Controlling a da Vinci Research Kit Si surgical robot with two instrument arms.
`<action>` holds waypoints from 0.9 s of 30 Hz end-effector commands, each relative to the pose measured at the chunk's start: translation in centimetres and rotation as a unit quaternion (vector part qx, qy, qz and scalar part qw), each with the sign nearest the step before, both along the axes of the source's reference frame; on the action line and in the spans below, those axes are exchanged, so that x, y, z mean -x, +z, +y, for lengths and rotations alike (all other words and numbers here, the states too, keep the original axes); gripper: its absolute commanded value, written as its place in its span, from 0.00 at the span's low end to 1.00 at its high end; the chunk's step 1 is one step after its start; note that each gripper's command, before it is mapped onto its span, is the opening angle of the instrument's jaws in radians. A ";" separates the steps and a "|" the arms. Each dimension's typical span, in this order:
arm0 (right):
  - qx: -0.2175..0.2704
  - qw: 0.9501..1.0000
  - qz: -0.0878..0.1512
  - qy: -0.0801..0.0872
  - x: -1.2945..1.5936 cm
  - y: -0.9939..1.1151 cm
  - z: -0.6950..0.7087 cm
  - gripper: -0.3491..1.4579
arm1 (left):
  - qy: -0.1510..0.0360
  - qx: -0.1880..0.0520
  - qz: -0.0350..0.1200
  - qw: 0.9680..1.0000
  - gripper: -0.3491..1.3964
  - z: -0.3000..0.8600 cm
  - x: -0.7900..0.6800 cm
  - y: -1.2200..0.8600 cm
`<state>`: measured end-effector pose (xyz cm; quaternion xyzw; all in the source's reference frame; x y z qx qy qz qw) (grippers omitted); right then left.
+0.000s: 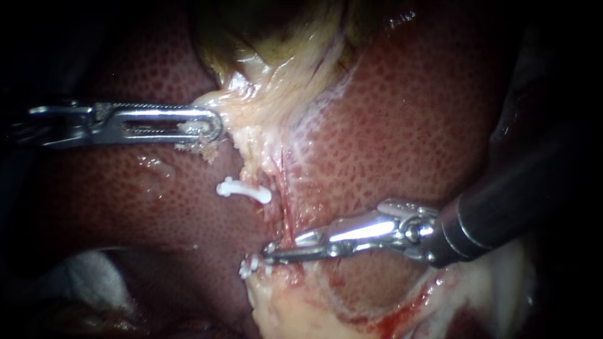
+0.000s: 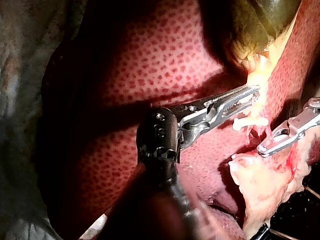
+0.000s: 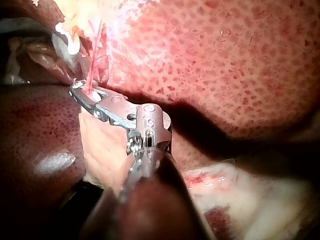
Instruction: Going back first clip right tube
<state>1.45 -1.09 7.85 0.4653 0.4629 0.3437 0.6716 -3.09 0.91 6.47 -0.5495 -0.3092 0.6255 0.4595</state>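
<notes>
My left instrument (image 1: pixel 213 124) (image 2: pixel 252 92) comes in level from the left, its slotted jaws shut on the pale tissue (image 1: pixel 251 119) just under the greenish gallbladder (image 1: pixel 264 31) (image 2: pixel 255 20). A thin reddish tube (image 1: pixel 286 207) runs down from that tissue. A white clip (image 1: pixel 244 189) (image 2: pixel 247 122) lies across the strands partway down. My right instrument (image 1: pixel 270 251) (image 2: pixel 262 148) (image 3: pixel 77 87) reaches in from the right with a narrow gap between its jaws, tips at the tube's lower end. A second white clip (image 1: pixel 249 267) sits just past those tips.
Speckled red liver (image 1: pixel 408 125) (image 2: pixel 150 60) (image 3: pixel 225 60) lies on both sides of the tube. Pale fatty tissue with blood (image 1: pixel 295 307) (image 2: pixel 265 180) lies below the right instrument. White gauze (image 1: pixel 81 276) shows at the lower left.
</notes>
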 end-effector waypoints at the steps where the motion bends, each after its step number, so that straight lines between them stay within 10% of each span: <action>1: 0.000 1.000 0.000 -0.001 0.00 0.00 0.00 0.00 | 0.000 0.000 0.000 1.000 0.00 0.00 0.00 0.00; 10: 0.002 1.000 0.002 -0.004 -0.01 -0.04 -0.03 0.00 | -0.001 0.000 0.000 1.000 0.00 -0.01 0.01 0.00; 16: 0.153 0.987 0.048 -0.013 -0.17 -0.11 0.09 0.46 | -0.001 0.001 0.001 1.000 0.00 -0.02 0.01 0.00; 27: 0.197 0.980 0.024 0.022 -0.09 -0.12 0.36 0.47 | -0.001 0.001 0.001 1.000 0.00 -0.05 0.03 -0.02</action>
